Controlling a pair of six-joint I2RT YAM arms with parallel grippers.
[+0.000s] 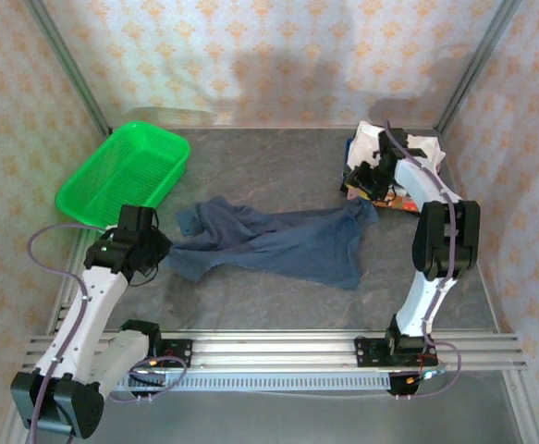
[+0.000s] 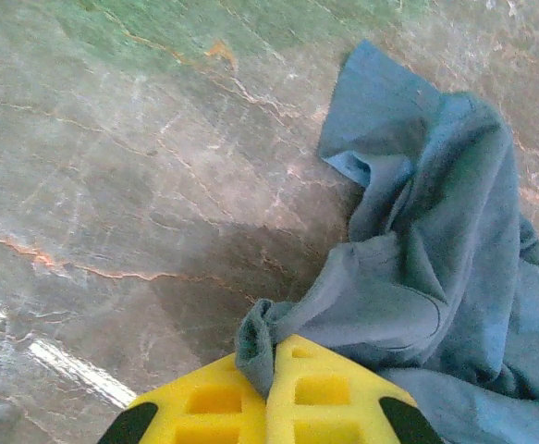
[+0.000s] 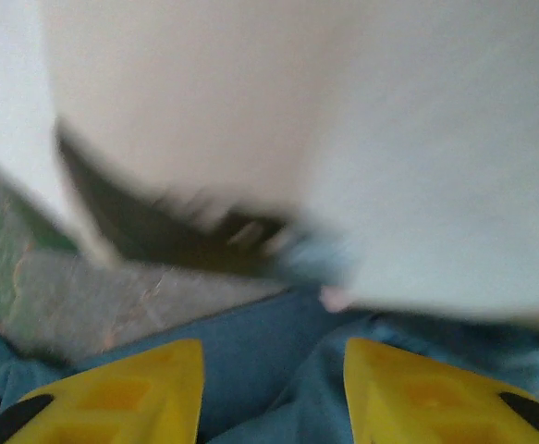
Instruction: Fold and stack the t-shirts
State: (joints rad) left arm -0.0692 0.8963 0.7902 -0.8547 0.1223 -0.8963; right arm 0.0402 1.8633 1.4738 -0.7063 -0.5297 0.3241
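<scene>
The slate-blue t-shirt (image 1: 278,240) lies crumpled and stretched across the middle of the table. My left gripper (image 1: 161,250) is shut on a fold at its left edge; in the left wrist view the yellow fingers (image 2: 324,398) pinch a bunched bit of the blue cloth (image 2: 435,268). My right gripper (image 1: 360,185) hovers over the shirt's right end with its yellow fingers (image 3: 112,393) apart, blue cloth (image 3: 269,356) lying below the gap. Just beyond it sits the white t-shirt with black patches (image 1: 380,143) (image 3: 389,157), blurred up close. A bit of the orange printed t-shirt (image 1: 397,201) peeks out under the right arm.
A green mesh basket (image 1: 126,171) stands tilted at the back left, near the left arm. The enclosure walls close in behind and on both sides. Bare grey tabletop (image 1: 269,305) lies between the blue shirt and the front rail.
</scene>
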